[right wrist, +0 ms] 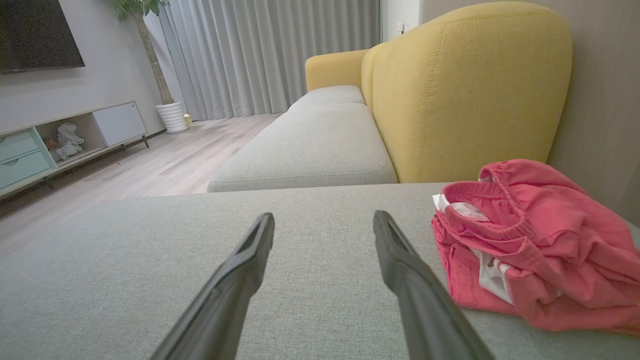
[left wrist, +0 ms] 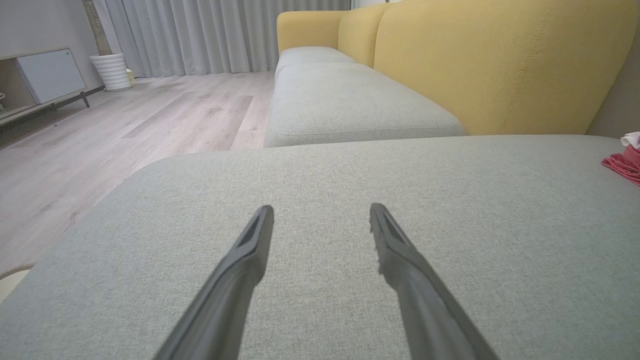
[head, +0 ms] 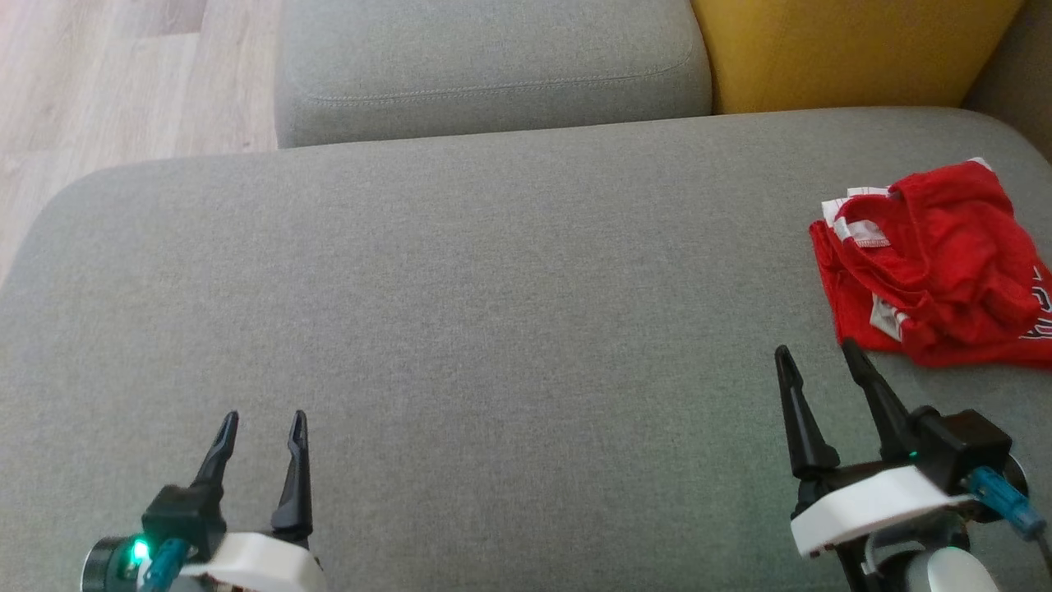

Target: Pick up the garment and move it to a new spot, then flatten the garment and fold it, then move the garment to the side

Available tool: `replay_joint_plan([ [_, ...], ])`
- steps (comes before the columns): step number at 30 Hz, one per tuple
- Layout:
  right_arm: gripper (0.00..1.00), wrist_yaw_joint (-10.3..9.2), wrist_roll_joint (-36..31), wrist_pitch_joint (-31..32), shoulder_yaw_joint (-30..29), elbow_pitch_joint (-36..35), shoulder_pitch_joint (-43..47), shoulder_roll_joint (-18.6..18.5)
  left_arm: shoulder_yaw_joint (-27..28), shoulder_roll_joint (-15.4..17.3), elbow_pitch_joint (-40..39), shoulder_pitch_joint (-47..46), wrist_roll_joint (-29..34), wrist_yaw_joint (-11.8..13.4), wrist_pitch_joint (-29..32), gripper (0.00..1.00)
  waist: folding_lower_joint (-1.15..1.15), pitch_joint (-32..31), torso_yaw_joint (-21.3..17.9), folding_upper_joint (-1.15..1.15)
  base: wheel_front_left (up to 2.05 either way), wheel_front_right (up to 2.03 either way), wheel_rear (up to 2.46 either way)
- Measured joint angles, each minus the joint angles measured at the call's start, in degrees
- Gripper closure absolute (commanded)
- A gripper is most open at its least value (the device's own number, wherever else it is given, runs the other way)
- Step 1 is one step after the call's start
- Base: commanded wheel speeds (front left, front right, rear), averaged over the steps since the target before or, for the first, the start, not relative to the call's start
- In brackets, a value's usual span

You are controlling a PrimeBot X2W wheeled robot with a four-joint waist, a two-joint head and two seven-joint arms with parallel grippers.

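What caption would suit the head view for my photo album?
Both open grippers, left gripper and right gripper, hover over a grey cushion near a crumpled red garment.

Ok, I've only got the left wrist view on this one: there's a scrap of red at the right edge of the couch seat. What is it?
Observer: A crumpled red garment with an elastic waistband, lying in a heap on the grey seat.
Reviewer: Is the other gripper on it yet?
Observer: No. The right gripper is open and empty, with its fingers pointing past the garment's near left edge. I see no grip on the cloth.
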Motion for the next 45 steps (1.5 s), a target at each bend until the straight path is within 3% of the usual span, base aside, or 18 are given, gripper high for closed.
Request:
replay_joint_plan([
  [11, 0.00, 0.00, 1.04, 0.29, -0.04, -0.01, 0.00, 0.00, -0.03, -0.04, 0.00, -0.61, 0.03, -0.01, 0.00, 0.00, 0.00, 0.51, 0.06, 0.00, 0.00, 0.00, 0.00],
  [12, 1.00, -0.01, 1.13, 0.58, -0.09, 0.11, 0.01, 0.00, -0.03, -0.13, -0.26, -0.73, 0.04, -0.02, 0.01, 1.00, 0.00, 0.59, 0.14, 0.00, 0.00, 0.00, 0.00],
  [16, 1.00, -0.05, 1.46, 0.58, 0.04, 3.13, 0.93, 0.01, -0.36, -1.34, 2.33, 0.56, -0.29, -0.08, 0.15, 1.00, 0.01, 0.62, 0.15, 0.00, 0.00, 0.00, 0.00],
  [45, 1.00, -0.07, 21.73, 0.59, -0.91, 6.53, 0.48, -0.16, 3.22, -3.58, 4.45, -0.48, -18.57, -4.63, 4.13, 1.00, 0.01, 0.70, 0.31, 0.00, 0.00, 0.00, 0.00],
])
